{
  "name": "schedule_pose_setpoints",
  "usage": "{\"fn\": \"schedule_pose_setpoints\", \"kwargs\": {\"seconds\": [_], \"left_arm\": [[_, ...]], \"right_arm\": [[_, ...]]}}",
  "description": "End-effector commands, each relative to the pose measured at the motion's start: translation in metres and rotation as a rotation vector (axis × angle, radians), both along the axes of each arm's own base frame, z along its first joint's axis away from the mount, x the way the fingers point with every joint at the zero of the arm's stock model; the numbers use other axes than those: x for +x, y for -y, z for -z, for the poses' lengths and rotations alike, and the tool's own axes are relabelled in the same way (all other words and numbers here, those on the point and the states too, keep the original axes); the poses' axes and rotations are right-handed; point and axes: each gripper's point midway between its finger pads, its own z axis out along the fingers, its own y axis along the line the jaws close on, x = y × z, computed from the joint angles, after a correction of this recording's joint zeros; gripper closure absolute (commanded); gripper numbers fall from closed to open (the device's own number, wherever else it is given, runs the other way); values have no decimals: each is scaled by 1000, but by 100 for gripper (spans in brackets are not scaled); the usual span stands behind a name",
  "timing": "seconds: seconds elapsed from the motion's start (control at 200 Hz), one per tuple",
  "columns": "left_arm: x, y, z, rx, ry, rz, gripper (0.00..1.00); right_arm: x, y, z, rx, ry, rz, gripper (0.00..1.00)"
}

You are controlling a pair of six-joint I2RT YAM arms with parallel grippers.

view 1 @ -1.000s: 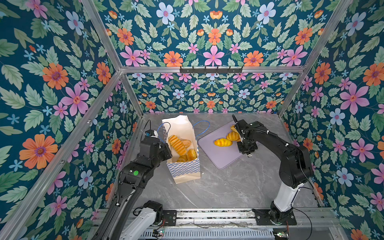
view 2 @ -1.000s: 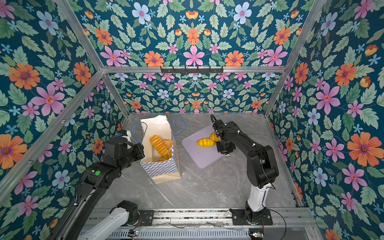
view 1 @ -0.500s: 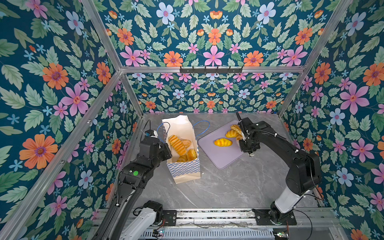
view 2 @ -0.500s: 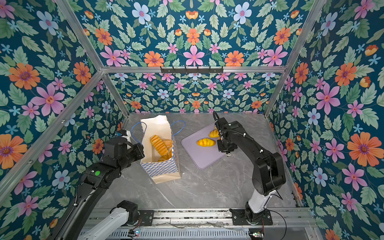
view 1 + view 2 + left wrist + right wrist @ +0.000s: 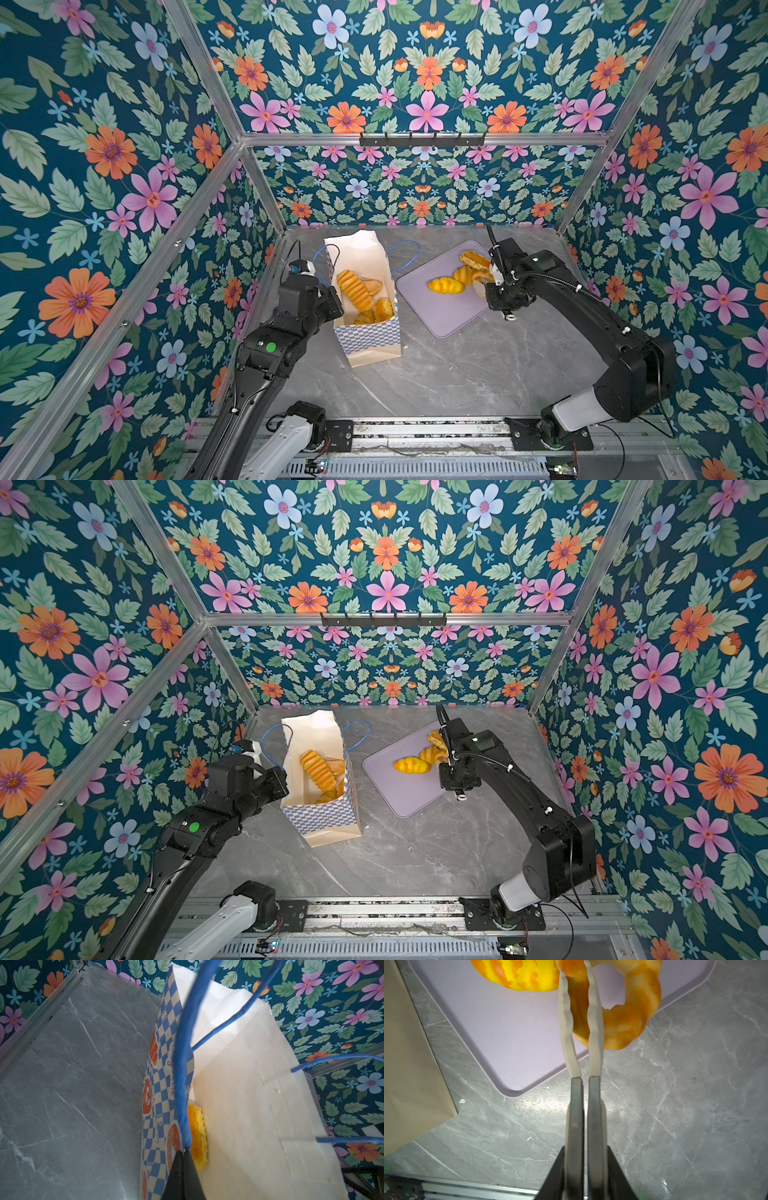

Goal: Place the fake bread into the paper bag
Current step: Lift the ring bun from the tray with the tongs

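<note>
The paper bag (image 5: 370, 336) stands upright and open on the grey marble tabletop (image 5: 457, 374), left of the middle in both top views, with its blue-and-white checkered band on the side nearest the camera. Several pieces of the fake bread already lie inside. A ribbed long roll (image 5: 354, 289) leans along the left wall, a round brown bun (image 5: 372, 285) sits just beside it, and more golden pieces (image 5: 383, 309) lie lower down (how many lie beneath cannot be told). The left jaws are pressed together on the bag's left rim, right where a blue cord handle (image 5: 182, 1064) meets the paper. In the left wrist view a yellow ribbed piece (image 5: 197, 1136) shows just inside that wall. To the right of the bag, near it but apart, the flat lavender tray (image 5: 440, 320) lies cornerwise on the tabletop. On it rest a yellow striped oval bun (image 5: 446, 285), a croissant (image 5: 463, 274) just beside that, and another flaky piece (image 5: 473, 259) farther back. The right jaws pinch one side of the twisted ring (image 5: 633, 1012) between their pale fingers (image 5: 564, 1022). In the right wrist view the ring overlaps the tray's edge and the bare tabletop, though whether it has left the tray's surface cannot be told. In both top views the right arm's wrist hides most of the ring.
</note>
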Motion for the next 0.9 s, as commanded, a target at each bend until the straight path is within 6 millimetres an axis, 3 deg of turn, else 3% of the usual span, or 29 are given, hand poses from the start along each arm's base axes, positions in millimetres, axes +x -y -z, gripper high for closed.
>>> {"fn": "schedule_pose_setpoints", "kwargs": {"seconds": [0.0,0.305,0.895], "left_arm": [[0,-1,-4,5,11,1,98],[0,-2,-5,4,12,-4,98],[2,-2,-7,-2,18,-14,98]], "right_arm": [[-2,-4,-8,32,17,5,73],[5,-4,-43,63,122,15,73],[12,-23,-131,232,322,-24,74]]}}
